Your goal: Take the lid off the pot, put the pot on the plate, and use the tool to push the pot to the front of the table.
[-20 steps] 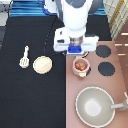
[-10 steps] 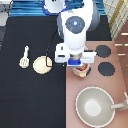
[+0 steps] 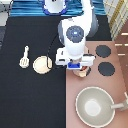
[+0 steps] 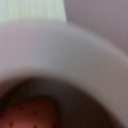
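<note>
Down onto the pot point(image 3: 83, 73) the gripper point(image 3: 75, 65) has sunk since a moment ago (its jaws are apart). Up close, the pot's rim point(image 4: 65, 50) looks huge. To one side of the gripper lie the plate point(image 3: 42, 64) and tool point(image 3: 24, 56), on the table point(image 3: 30, 100).

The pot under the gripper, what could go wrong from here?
The gripper sits right over the pot on the stove, hiding most of it, so an off-centre grasp could tip or drop it. The large pan lies close by and could be bumped. The plate has the spatula near it on the table; a careless placement might knock it.
</note>
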### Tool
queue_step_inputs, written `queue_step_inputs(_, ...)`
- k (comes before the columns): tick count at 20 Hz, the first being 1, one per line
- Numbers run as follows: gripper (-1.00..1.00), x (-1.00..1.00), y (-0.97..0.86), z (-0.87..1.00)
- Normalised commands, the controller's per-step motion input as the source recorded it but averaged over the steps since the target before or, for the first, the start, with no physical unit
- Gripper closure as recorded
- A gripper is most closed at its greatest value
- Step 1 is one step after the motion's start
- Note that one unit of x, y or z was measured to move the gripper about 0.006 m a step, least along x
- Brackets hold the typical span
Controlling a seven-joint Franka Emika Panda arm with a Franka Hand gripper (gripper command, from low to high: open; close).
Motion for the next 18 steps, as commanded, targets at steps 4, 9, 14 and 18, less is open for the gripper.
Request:
queue_step_inputs(4,1.0,-0.29,0.13,-0.07)
queue_step_inputs(9,1.0,-0.26,0.13,-0.14)
queue_step_inputs(14,1.0,-0.11,0.1,-0.11)
queue_step_inputs(18,1.0,-0.07,0.11,-0.07)
